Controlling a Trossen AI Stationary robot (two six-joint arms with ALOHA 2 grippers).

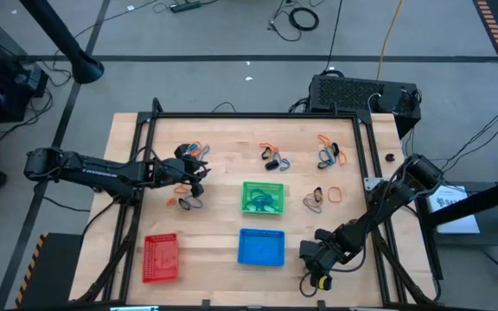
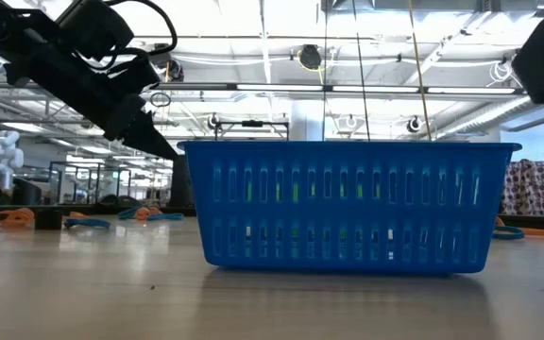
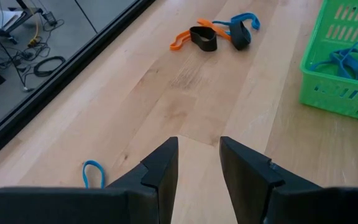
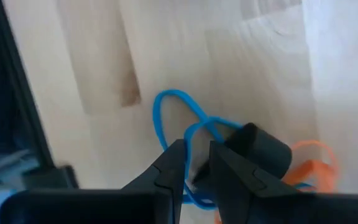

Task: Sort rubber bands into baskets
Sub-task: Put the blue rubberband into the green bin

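Front row: red basket (image 1: 161, 257) and blue basket (image 1: 261, 246) show no bands | right gripper (image 4: 194, 149) beside the blue basket, still part open around a blue band (image 4: 166, 106) | middle: green basket (image 1: 247, 197) holds blue bands (image 1: 264, 202) | left gripper (image 3: 199, 146) spread, empty | far: loose bands (image 1: 271, 156) in several clumps, most sorting left | writing: none readable

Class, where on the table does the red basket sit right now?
In the high view, the red basket sits near the table's front edge on the left side, left of the blue basket and diagonally front-left of the green basket.
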